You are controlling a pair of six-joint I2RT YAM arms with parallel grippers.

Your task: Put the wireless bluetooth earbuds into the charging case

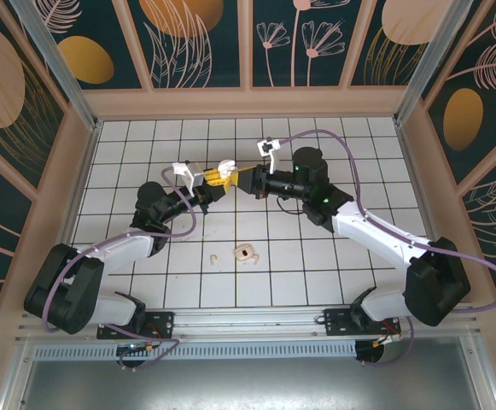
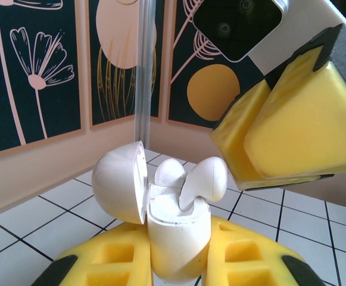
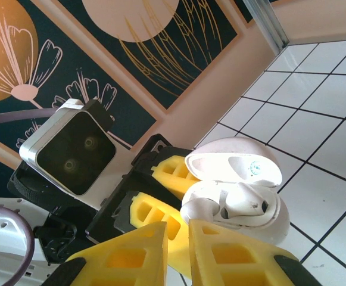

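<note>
The white charging case [image 2: 178, 232] stands upright with its lid [image 2: 116, 185] swung open, and my left gripper [image 2: 178, 265] is shut on its lower body. One white earbud [image 2: 170, 173] sits down in its socket. A second earbud [image 2: 203, 179] is partly in, its rounded head still sticking out over the rim. My right gripper [image 3: 178, 229] faces the case [image 3: 247, 223] with its yellow fingers almost together and nothing between them; the tips are just short of the protruding earbud [image 3: 203, 210]. From above, both grippers meet over mid-table, left [image 1: 219, 177] and right [image 1: 249, 181].
A pale pink squarish object with a dark centre and two small curved pieces lie on the tiles in front of the arms. The right gripper's fingers [image 2: 292, 119] are close beside the case. Wooden walls with patterned panels surround the white tiled floor [image 1: 316, 273].
</note>
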